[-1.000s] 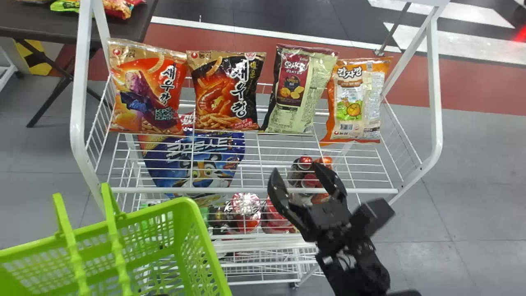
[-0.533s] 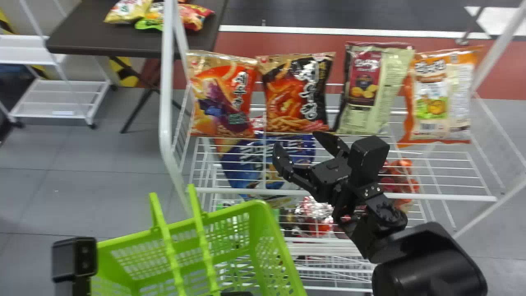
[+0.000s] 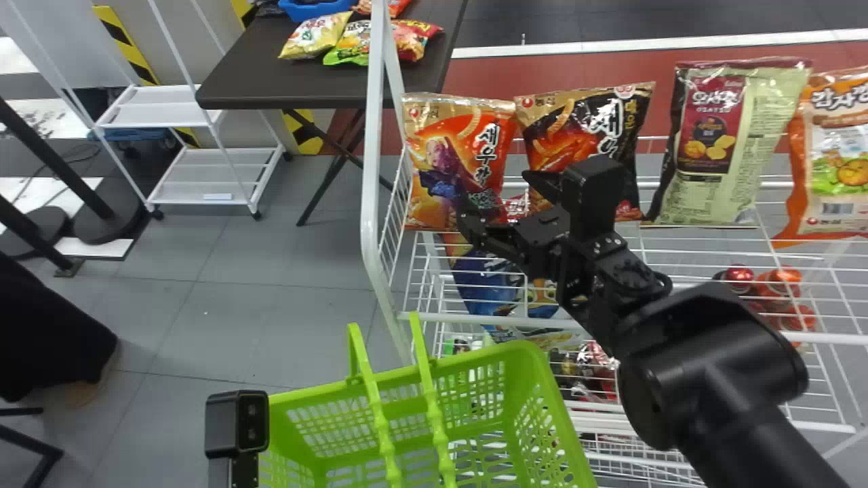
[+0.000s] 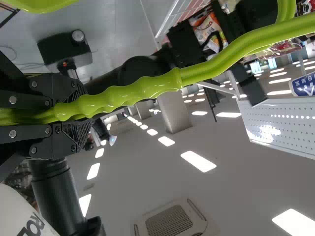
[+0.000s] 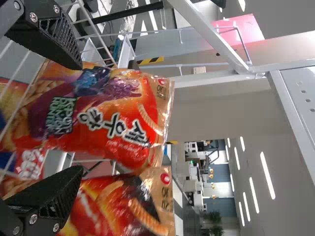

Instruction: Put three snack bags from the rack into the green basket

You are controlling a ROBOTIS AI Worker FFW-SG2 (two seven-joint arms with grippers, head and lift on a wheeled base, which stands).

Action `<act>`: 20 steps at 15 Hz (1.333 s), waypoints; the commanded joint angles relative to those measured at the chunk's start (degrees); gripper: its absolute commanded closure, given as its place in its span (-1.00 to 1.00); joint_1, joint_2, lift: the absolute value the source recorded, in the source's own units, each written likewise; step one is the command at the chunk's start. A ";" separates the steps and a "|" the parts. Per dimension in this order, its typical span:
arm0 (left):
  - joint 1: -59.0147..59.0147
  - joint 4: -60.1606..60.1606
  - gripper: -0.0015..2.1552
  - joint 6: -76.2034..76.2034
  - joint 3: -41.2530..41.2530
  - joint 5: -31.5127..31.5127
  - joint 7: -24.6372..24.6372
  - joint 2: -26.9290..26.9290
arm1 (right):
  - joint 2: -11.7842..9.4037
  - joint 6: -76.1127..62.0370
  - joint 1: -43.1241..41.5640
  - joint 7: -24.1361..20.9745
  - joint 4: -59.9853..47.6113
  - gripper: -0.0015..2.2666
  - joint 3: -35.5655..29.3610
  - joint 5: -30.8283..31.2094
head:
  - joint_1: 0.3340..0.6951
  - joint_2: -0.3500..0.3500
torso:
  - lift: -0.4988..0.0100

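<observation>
Four snack bags stand in a row on the white wire rack (image 3: pixel 369 169): an orange-and-gold foil bag (image 3: pixel 491 139) leftmost, then a black-and-orange foil bag (image 3: pixel 576 129), a maroon-and-pale-green bag (image 3: pixel 753 135) and an orange-and-white bag (image 3: pixel 837 139). My right end effector (image 3: pixel 494 196) is in front of the leftmost one, fingers spread apart. My left end effector (image 3: pixel 236 427) is clamped on a handle (image 4: pixel 133 93) of the bright green plastic basket (image 3: pixel 542 362), nearer me than the rack.

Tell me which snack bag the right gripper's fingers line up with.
The leftmost snack bag in the head view, red with a gold top: it shows between the open fingers of the right gripper. The black-and-orange bag sits to one side.
</observation>
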 commanded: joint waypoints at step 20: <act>2.20 -2.03 0.99 0.00 0.44 0.19 -0.83 -0.15 | 0.67 3.69 -8.39 9.76 10.55 0.99 3.69 3.00 | 1.00 0.77 | 0.96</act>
